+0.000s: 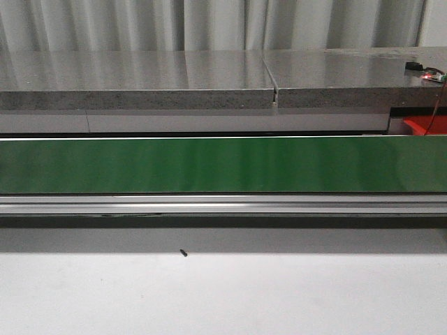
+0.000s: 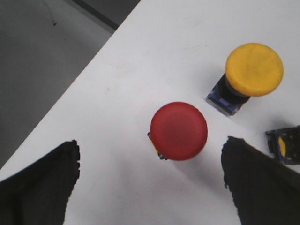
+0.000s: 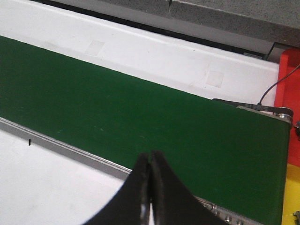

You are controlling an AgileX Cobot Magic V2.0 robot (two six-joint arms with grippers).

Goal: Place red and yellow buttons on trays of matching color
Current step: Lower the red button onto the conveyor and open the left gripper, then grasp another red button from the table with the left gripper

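Red button (image 2: 178, 131) sits cap-up on the white table (image 2: 140, 56), right between the two spread fingers (image 2: 40, 187) of the left gripper (image 2: 150, 183), which hangs above it wide apart and touching nothing. Just beside it, a yellow button (image 2: 254, 69) stands on its dark base, and at the frame edge a second yellow-marked switch block (image 2: 285, 145) peeks in, mostly cut off. Only the left wrist view catches any of these; the front view shows none of them, mostly the long green conveyor belt (image 1: 223, 165), its aluminium rail (image 1: 223, 204) and the grey stone counter (image 1: 140, 77) behind. Over on the right wrist view, the right gripper (image 3: 150, 187) is pressed together, fingers meeting with nothing between them, poised above the belt's near edge. That view also reveals a red tray (image 3: 290, 79) past the belt's end, with a sliver of yellow tray (image 3: 293, 197) beside it.
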